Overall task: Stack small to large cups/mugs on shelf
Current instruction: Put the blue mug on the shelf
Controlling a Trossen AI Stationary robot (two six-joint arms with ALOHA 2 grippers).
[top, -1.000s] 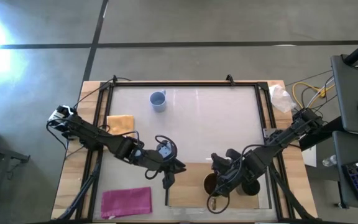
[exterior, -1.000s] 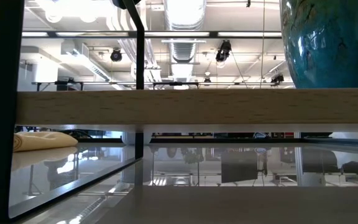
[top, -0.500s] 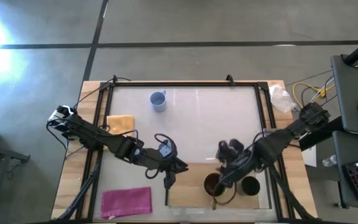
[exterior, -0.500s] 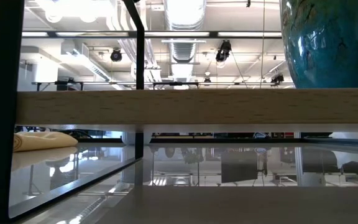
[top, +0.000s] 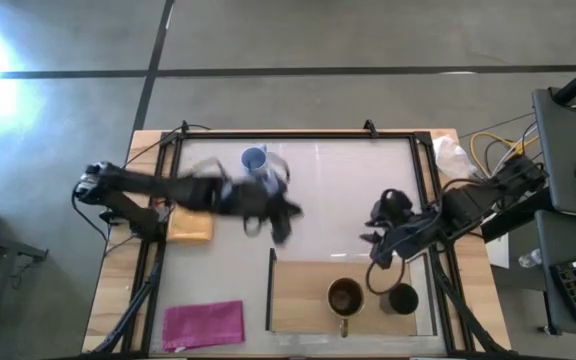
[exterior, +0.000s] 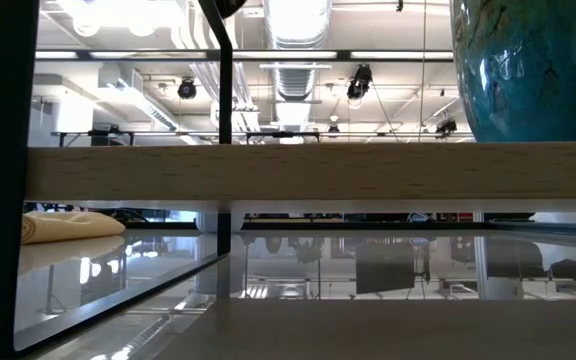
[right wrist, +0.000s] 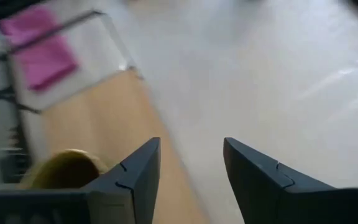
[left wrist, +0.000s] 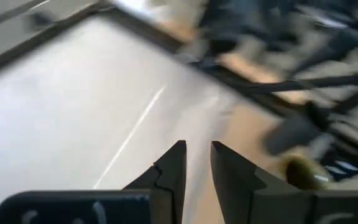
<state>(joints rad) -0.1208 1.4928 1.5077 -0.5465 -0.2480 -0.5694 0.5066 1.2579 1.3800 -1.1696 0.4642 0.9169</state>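
The shelf (top: 303,300), a light wooden board with a dark frame, lies at the table's near edge. On it stand the brown mug (top: 345,297), its yellowish handle toward the near edge, and to its right the black cup (top: 402,298). The light blue mug (top: 255,160) stands on the table at the far left. My left gripper (top: 279,222) hangs blurred just right of and nearer than that mug, its fingers (left wrist: 197,152) a narrow gap apart and empty. My right gripper (top: 376,250) hovers beyond the shelf, open (right wrist: 191,149) and empty.
A yellow cloth (top: 190,225) lies at the left under my left arm, and a pink cloth (top: 203,325) lies at the near left. A dark frame (top: 298,135) rims the table. In the low view a teal glazed vessel (exterior: 528,70) stands on the board (exterior: 318,170).
My left gripper has swung up from the shelf's left end toward the table's far edge and the light blue mug. My right gripper has risen from over the brown mug and drawn back toward the far right. The brown mug stays on the shelf.
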